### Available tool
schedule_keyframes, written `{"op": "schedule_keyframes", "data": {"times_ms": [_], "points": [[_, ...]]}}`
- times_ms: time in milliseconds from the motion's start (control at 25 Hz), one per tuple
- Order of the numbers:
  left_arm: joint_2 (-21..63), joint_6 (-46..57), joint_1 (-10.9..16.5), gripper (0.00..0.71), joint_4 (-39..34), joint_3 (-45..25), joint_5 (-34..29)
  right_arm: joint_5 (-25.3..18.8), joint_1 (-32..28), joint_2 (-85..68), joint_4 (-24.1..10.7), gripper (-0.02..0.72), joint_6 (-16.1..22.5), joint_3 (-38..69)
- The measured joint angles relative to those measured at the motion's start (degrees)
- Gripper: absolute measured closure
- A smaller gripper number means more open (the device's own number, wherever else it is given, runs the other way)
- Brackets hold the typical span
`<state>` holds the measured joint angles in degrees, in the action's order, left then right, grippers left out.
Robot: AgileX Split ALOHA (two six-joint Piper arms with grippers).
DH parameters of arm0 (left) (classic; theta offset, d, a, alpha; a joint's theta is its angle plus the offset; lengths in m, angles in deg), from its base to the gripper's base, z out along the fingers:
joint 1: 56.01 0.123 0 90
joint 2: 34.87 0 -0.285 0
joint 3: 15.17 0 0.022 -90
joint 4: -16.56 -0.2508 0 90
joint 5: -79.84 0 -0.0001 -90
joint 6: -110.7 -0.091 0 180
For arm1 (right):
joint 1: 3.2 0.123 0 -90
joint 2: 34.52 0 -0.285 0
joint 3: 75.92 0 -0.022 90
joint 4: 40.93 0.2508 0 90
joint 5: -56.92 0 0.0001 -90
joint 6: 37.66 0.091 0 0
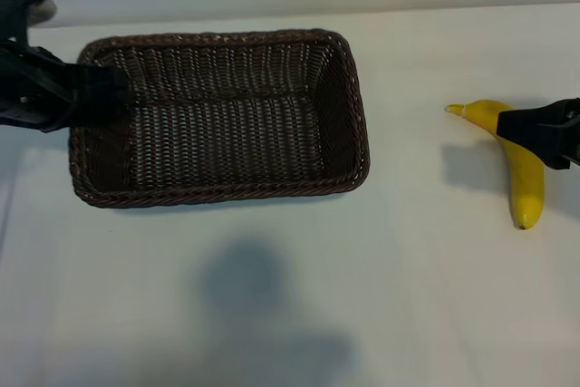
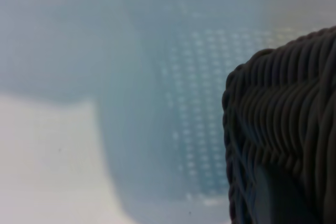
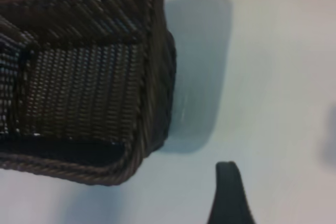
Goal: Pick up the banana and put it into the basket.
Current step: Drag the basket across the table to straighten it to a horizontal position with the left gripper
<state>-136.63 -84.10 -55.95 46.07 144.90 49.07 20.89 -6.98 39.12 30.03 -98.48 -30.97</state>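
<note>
Banana (image 1: 524,169) lies on the white counter (image 1: 408,296) well to the right of the basket (image 1: 358,115), and that is the relation I steer by: my right claw (image 1: 544,133) hangs directly over its upper half, so the fruit sits just beneath the claw, not off to one side. Its long axis runs roughly up and down in the exterior view, the pointed stem end kinking toward the basket and the blunt end pointing toward the near edge of the counter. The right claw is spread and holds nothing; in its own wrist view only one dark fingertip (image 3: 227,192) shows, with bare counter around it and the basket's corner (image 3: 147,77) farther off, and the banana itself is out of that view. I judge that the coming move is the left claw shifting the basket rightward while the right claw stays still, then a carry of the fruit leftward to the basket. The right arm is plainly the nearer one. My left claw (image 1: 86,97) sits at the basket's far left end, just at the rim, its fingers close together; whether it pinches the wicker I cannot tell. The basket, seen from above, is empty, its woven floor bare.
</note>
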Motion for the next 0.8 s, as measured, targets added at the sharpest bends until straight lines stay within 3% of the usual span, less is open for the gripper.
{"op": "schedule_keyframes", "data": {"times_ms": [400,640,800], "points": [[-9.1,-21.02,0.0,0.554,23.01,0.83,-0.22,0.67,0.0,0.0,1.3,0.205,0.0,0.0],[-10.8,-23.0,-0.1,0.554,24.48,0.87,0.07,0.67,0.0,0.0,1.36,0.205,-0.06,0.0],[-10.8,-21.0,-2.05,0.554,22.51,0.87,1.21,0.69,0.0,0.0,1.36,0.205,-0.06,0.0]]}}
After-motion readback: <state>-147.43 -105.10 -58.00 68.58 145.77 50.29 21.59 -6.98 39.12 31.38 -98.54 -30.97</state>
